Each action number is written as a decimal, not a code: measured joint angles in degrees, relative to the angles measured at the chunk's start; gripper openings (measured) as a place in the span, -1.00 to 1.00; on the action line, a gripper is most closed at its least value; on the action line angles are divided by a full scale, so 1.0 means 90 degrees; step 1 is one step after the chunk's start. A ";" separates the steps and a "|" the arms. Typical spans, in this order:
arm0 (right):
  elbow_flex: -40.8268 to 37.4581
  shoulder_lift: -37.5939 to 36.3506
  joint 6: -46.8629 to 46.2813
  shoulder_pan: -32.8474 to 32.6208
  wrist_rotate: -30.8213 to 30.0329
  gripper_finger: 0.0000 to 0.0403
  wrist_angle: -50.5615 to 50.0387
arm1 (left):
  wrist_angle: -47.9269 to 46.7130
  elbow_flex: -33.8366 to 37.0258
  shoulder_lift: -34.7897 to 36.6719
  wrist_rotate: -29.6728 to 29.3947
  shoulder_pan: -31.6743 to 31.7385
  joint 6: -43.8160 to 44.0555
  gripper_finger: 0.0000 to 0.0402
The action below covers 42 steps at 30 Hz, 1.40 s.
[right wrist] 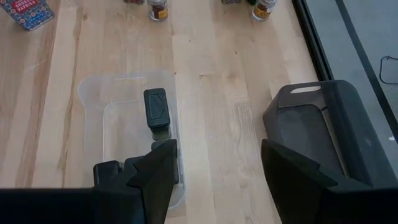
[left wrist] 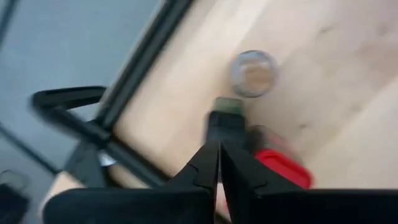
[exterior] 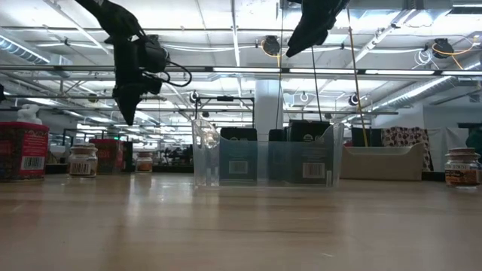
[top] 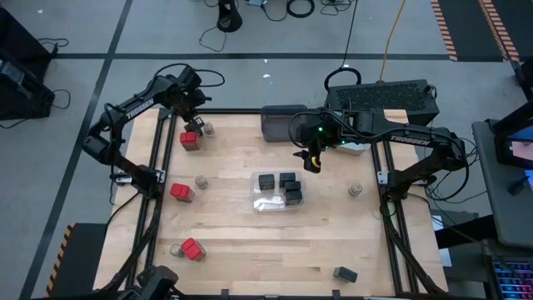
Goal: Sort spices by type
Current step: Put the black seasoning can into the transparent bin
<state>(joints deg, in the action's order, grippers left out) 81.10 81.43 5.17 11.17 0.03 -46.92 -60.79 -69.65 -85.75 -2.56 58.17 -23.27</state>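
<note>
Overhead view of the table, read from its near edge to its far edge. Near edge: one dark grey spice box (top: pixel 345 273) lies alone toward the right; toward the left a red-topped box (top: pixel 193 249) sits just beside a small round jar (top: pixel 176 249). Middle: a clear bin (top: pixel 260 182) holds four dark boxes, two side by side at its far end (top: pixel 266 180) (top: pixel 287 178) and two more stacked toward its near right corner (top: pixel 293 197); nothing else is visible inside it. Left of the bin stand a second red-topped box (top: pixel 181 192) and a jar (top: pixel 201 181); right of it, well apart, another jar (top: pixel 356 191). Far edge: a dark grey bin (top: pixel 279 123) with no contents visible, and a light grey bin largely hidden under the right arm. At the far left, a third red-topped box (top: pixel 191 139) and a jar (top: pixel 208 129). The left gripper (top: pixel 198 125) hangs above these two, fingers (left wrist: pixel 211 165) pressed together on nothing. The right gripper (top: pixel 312 161) hovers between the clear and dark grey bins, fingers (right wrist: pixel 158 171) spread, empty.
</note>
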 joint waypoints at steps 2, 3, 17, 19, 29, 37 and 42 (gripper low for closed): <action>0.0000 0.0000 0.0000 0.0001 0.0000 0.07 0.0000 | -0.0030 0.0000 -0.0048 0.0227 -0.0002 0.0012 -0.79; 0.0000 0.0000 0.0000 0.0001 0.0000 0.07 -0.0001 | -0.0039 0.0000 -0.0073 0.0263 -0.0002 0.0043 -0.74; 0.0000 0.0002 0.0000 -0.0002 0.0000 0.07 0.0020 | -0.0136 -0.0005 -0.0417 0.0259 0.0000 0.0386 0.19; 0.0000 0.0001 0.0000 0.0001 0.0000 0.07 0.0042 | -0.0134 -0.0005 -0.0497 0.0230 -0.0002 0.0386 0.26; 0.0000 0.0002 -0.0121 0.0001 0.0000 0.07 0.0045 | 0.0064 -0.0005 -0.0807 0.0030 -0.0002 0.0362 0.32; 0.0000 0.0001 -0.0165 -0.0001 0.0000 0.07 0.0045 | 0.0205 -0.0005 -0.0804 0.0016 -0.0002 0.0364 0.32; 0.0000 0.0002 -0.0168 0.0000 0.0000 0.07 0.0045 | 0.0192 -0.0005 -0.0819 0.0016 0.0000 0.0373 0.32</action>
<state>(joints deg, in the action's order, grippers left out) 81.10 81.45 3.66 11.17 0.03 -46.52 -59.07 -69.69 -93.12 -2.42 58.17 -19.91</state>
